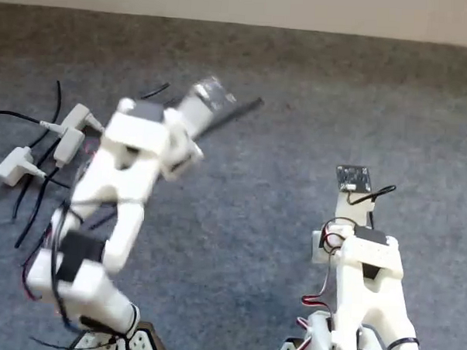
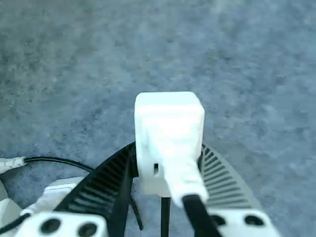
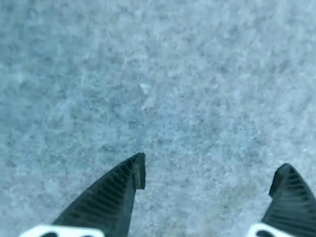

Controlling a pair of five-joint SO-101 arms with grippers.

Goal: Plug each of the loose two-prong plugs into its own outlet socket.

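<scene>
Left gripper (image 2: 168,148) pinching a white plug (image 2: 169,133) above the grey carpet (image 2: 74,59).
A black cord (image 2: 195,212) leaves the white plug between the fingers; other plugs (image 1: 17,165) lie on the carpet apart from it, and the right gripper (image 3: 213,165) hangs spread wide, well apart.

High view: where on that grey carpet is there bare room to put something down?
Bare carpet lies between the left arm and right arm, and beyond the right arm toward the far edge. It is crowded at the left arm's outer side, with white plugs and black cords.
</scene>
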